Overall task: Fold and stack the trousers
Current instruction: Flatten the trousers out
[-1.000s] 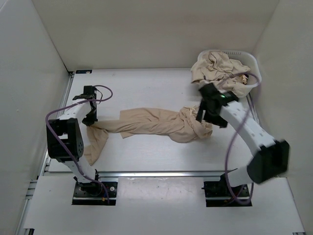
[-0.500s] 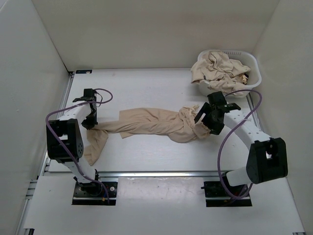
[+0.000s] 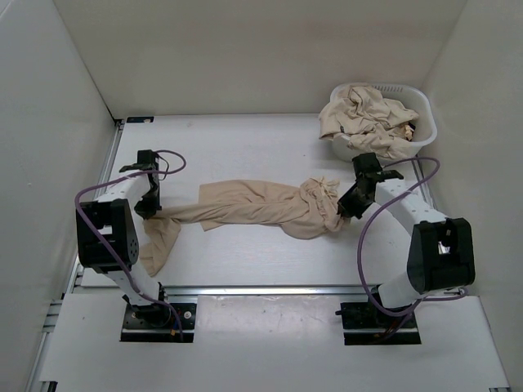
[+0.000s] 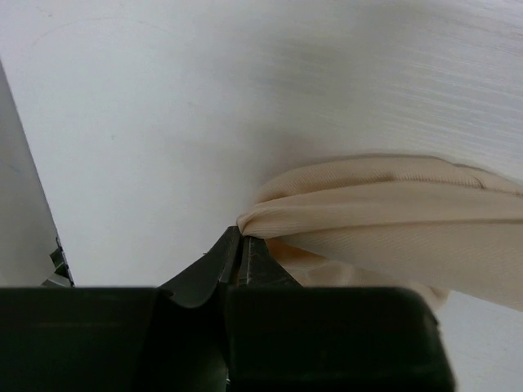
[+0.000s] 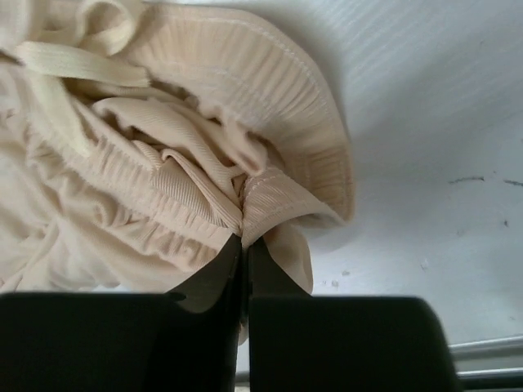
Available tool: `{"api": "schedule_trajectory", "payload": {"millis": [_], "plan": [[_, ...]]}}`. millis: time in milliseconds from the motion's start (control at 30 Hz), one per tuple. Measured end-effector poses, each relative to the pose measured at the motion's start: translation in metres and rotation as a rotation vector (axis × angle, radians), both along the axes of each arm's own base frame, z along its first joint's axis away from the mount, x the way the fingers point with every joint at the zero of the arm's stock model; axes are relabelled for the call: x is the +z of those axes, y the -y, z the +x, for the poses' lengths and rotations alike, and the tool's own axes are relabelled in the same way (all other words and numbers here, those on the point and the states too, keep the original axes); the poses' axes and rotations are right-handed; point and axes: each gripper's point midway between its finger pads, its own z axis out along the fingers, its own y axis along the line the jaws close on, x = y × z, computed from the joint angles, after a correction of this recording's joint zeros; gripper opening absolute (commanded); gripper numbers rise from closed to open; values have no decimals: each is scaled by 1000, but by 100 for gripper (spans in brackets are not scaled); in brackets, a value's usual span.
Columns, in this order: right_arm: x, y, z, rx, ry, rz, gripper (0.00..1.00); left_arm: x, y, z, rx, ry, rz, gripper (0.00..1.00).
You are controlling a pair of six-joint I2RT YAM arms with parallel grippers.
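Beige trousers (image 3: 261, 208) are lying stretched across your worktop (image 3: 245, 147) between both tools: your left tool (image 4: 239, 260) is clamping a leg end, your right tool (image 5: 244, 245) is pinching the waistband.

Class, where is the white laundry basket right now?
In the top view, the laundry basket sits at the table's far right corner, heaped with trousers, just beyond the right gripper.

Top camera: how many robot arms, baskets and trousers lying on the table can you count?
Arms: 2, left gripper and right gripper, each pinching the trousers.
Baskets: 1, holding more beige cloth I cannot count.
Trousers on the table: 1.
Total: 4.
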Motion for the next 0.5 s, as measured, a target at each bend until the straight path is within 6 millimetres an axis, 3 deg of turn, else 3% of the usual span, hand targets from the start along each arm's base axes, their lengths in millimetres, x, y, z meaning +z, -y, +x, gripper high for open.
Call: {"api": "schedule_trajectory", "payload": {"millis": [100, 200, 367, 433, 500], "plan": [[20, 1, 2, 25, -4, -14, 0, 7, -14, 2, 45, 14, -1, 14], [56, 5, -2, 60, 43, -19, 0, 32, -44, 20, 128, 95, 14, 14], [107, 28, -43, 46, 120, 8, 0, 94, -103, 55, 257, 288, 91, 14], [104, 33, -64, 39, 105, 32, 0, 108, -115, 64, 280, 325, 114, 14], [86, 35, -88, 34, 34, 62, 0, 119, -122, 76, 288, 357, 132, 14]]}}
